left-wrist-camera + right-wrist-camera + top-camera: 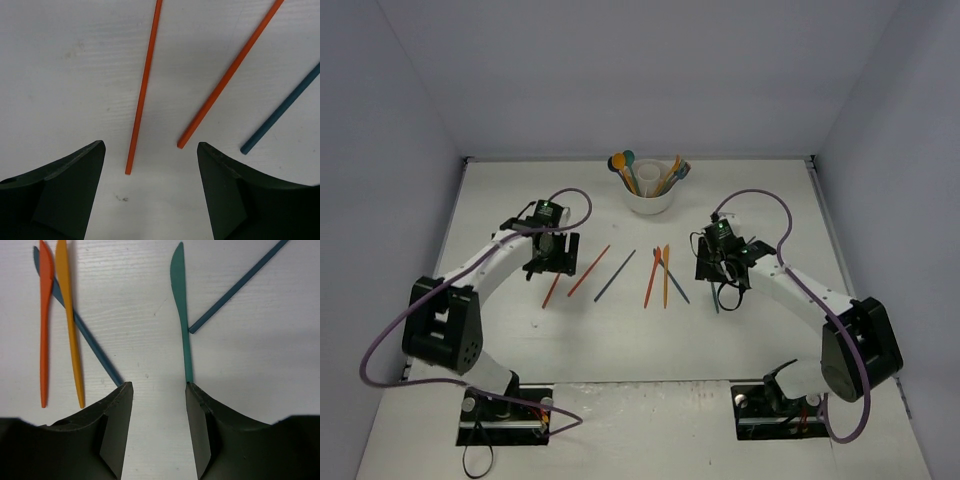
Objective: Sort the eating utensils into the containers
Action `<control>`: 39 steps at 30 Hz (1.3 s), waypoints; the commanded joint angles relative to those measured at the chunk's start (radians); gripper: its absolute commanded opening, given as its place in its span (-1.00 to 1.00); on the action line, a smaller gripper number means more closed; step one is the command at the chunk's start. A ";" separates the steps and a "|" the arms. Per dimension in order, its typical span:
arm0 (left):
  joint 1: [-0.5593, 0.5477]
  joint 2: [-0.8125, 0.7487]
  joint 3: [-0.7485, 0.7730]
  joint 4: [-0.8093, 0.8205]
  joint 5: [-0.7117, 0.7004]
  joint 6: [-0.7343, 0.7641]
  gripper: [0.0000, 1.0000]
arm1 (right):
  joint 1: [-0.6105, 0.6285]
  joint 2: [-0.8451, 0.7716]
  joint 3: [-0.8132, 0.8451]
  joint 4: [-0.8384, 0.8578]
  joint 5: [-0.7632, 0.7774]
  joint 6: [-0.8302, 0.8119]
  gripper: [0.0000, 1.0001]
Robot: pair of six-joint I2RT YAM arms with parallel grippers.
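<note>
Laterally and at the rear, walls [410, 120] bound the tabletop [620, 340]; bare surface lies between the loose utensils [665, 275] and the near edge. The white cup [650, 203], already holding several utensils, stands at the rear centre. Both arms reach forward, wrists pitched down. The left end effector [150, 147] is spread wide over a red-orange handle [142, 90]. The right end effector [159, 387] is partly spread and empty, one fingertip at the end of a teal knife [181, 305].

Parted jaws, teal knife [182, 315] just ahead, orange knife [45, 330], yellow-orange knife [73, 340] left

A white table [620, 340] sits enclosed by pale grey walls [640, 70].
</note>
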 commanded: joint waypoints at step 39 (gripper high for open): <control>0.044 0.476 0.448 -0.222 0.055 0.161 -0.30 | -0.018 -0.201 0.003 -0.055 0.060 -0.059 -0.06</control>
